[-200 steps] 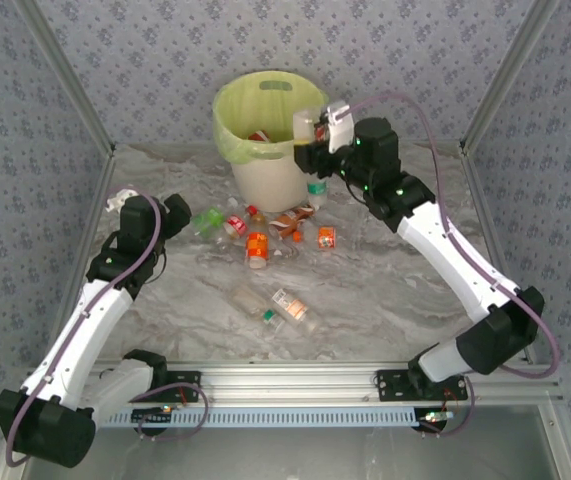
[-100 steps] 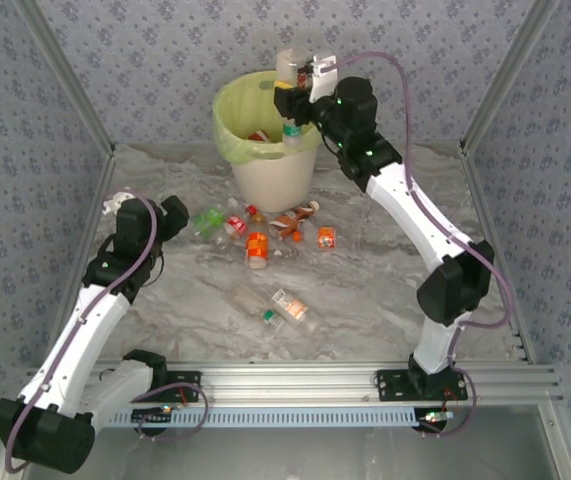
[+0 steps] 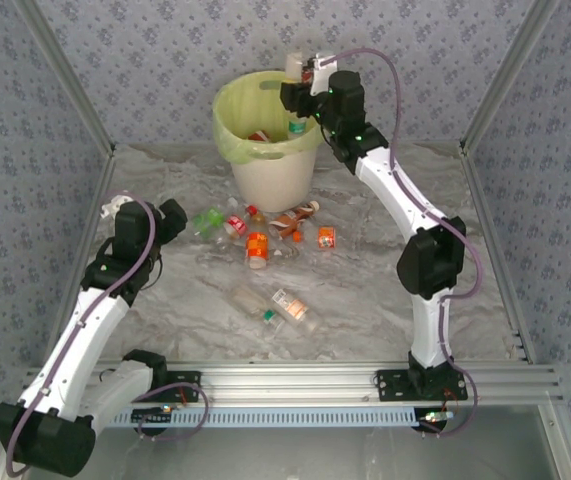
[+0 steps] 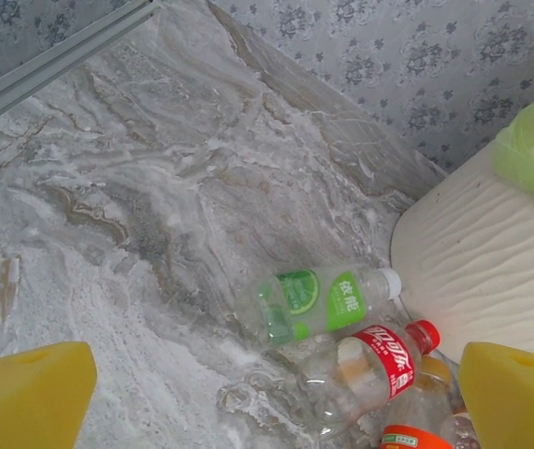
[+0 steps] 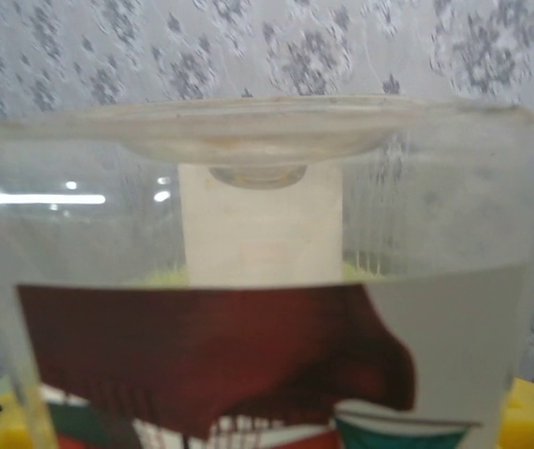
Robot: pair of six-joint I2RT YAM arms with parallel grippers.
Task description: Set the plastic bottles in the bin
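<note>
Patterned grey walls [image 3: 145, 50] enclose a marbled tabletop [image 3: 365, 290]. The bin [image 3: 265, 175], cream-white with a yellow-green liner, stands at the far edge. The right hand [image 3: 298, 97] is positioned over the bin opening, closed on a clear bottle [image 5: 267, 355] with a red and green label. The left hand [image 3: 170, 218] is fully open and holds nothing, its yellow pads [image 4: 23, 393] above the tabletop. The remaining plastic bottles [image 3: 257, 245] lie scattered in front of the bin, including a green-labelled bottle [image 4: 318, 301] and a red-labelled bottle [image 4: 379, 360] beside the bin wall.
</note>
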